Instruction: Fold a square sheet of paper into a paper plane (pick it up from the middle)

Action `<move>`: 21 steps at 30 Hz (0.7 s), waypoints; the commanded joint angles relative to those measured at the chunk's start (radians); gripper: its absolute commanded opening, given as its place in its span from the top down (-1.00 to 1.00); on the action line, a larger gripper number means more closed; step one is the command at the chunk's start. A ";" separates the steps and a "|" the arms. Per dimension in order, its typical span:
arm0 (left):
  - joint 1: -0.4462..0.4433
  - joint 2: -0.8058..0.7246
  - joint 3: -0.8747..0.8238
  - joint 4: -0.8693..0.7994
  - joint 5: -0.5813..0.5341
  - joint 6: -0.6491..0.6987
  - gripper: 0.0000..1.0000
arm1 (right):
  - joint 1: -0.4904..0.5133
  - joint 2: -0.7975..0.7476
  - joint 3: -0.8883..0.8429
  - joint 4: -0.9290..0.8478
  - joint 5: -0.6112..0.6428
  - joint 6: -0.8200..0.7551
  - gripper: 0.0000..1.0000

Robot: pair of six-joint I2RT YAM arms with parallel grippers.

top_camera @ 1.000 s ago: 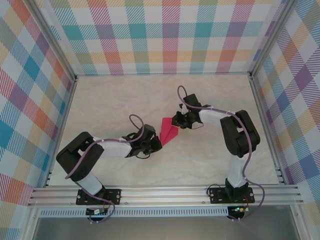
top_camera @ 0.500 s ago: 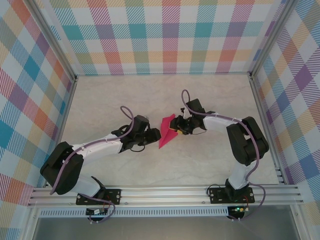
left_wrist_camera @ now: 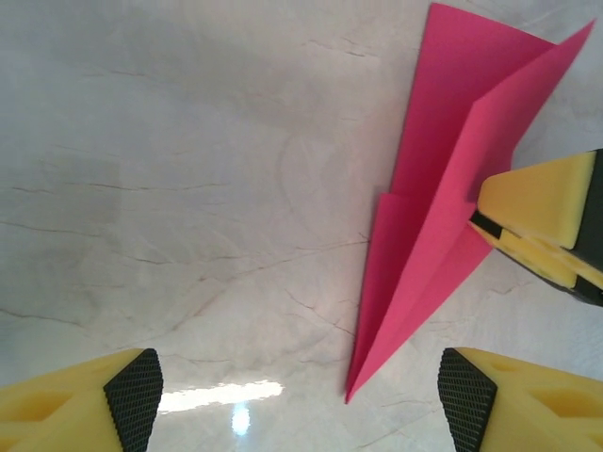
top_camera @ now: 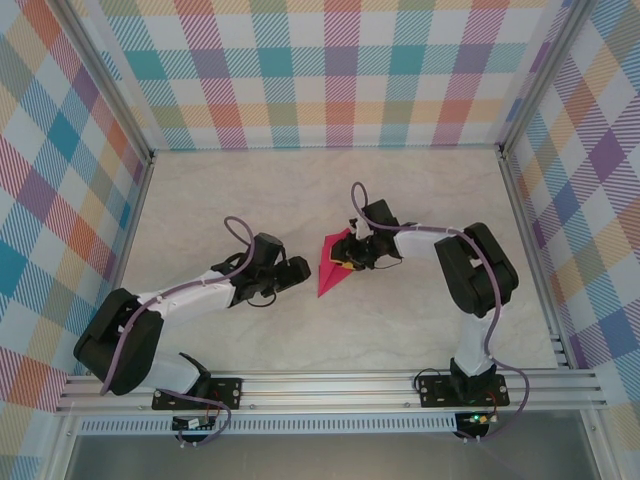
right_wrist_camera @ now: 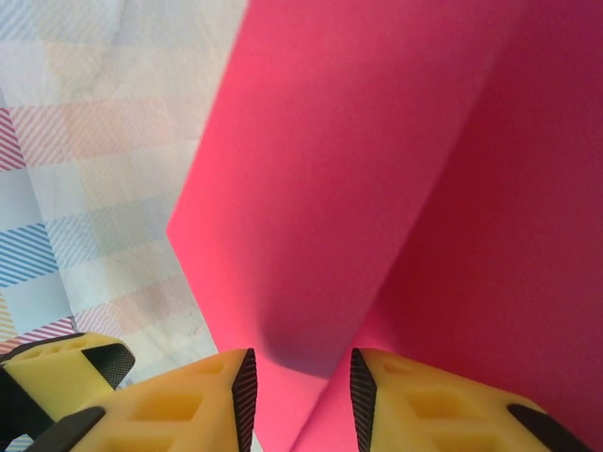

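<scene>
Pale cream marbled table (top_camera: 220, 200), walled on three sides by pastel plaid panels (top_camera: 330, 70). Near the table's middle: magenta-pink paper plane (top_camera: 328, 272), a narrow folded dart of thin paper, pointed nose aimed at the near edge and a touch left, wide tail toward the far edge. Lower layer flat on the table, one long flap raised off it along the centre crease. Right side of that flap at the yellow, black-padded fingers of the right gripper (top_camera: 350, 258), jaws part open and closing, with pink paper running down between the pads. In the right wrist view, pink across most of the frame, with the crease dropping straight into that gap. Just left of the nose and clear of the paper: left gripper (left_wrist_camera: 301, 395), spread wide, gripping nothing, with the nose tip just ahead of its two fingertips in the left wrist view and a glare patch on the bare table beside it. Black-and-white arms (top_camera: 200, 295) reaching in from the near edge, purple cables (top_camera: 232, 225) looped along each. Silver aluminium rail (top_camera: 330, 385) along the near edge, carrying both bases.
</scene>
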 commanded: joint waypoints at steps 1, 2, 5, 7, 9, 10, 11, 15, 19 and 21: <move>0.035 -0.027 -0.030 0.027 0.027 0.003 -0.65 | 0.008 0.037 0.029 0.047 -0.032 -0.002 0.36; 0.045 -0.026 -0.037 0.034 0.041 0.002 -0.68 | 0.008 0.042 0.028 0.056 -0.033 -0.002 0.38; 0.074 -0.019 -0.055 0.060 0.092 -0.005 -0.83 | 0.009 0.056 0.027 0.078 -0.032 -0.003 0.45; 0.088 -0.021 -0.069 0.089 0.128 -0.007 -0.89 | 0.008 0.062 0.027 0.098 -0.042 -0.003 0.56; 0.101 -0.023 -0.077 0.109 0.157 -0.002 -0.92 | 0.009 0.059 0.023 0.126 -0.055 -0.001 0.69; 0.107 -0.025 -0.082 0.122 0.177 -0.002 -0.93 | 0.008 0.053 0.021 0.141 -0.060 -0.001 0.75; 0.115 -0.028 -0.091 0.141 0.196 -0.003 -0.95 | 0.008 0.043 0.017 0.157 -0.068 0.000 0.81; 0.143 -0.047 -0.116 0.207 0.275 -0.012 -1.00 | 0.008 -0.027 -0.004 0.218 -0.098 -0.004 0.88; 0.168 -0.079 -0.140 0.300 0.369 -0.032 -1.00 | 0.004 -0.104 -0.016 0.269 -0.157 -0.010 0.90; 0.179 -0.099 -0.152 0.366 0.414 -0.052 -1.00 | 0.002 -0.130 -0.012 0.289 -0.197 -0.001 0.91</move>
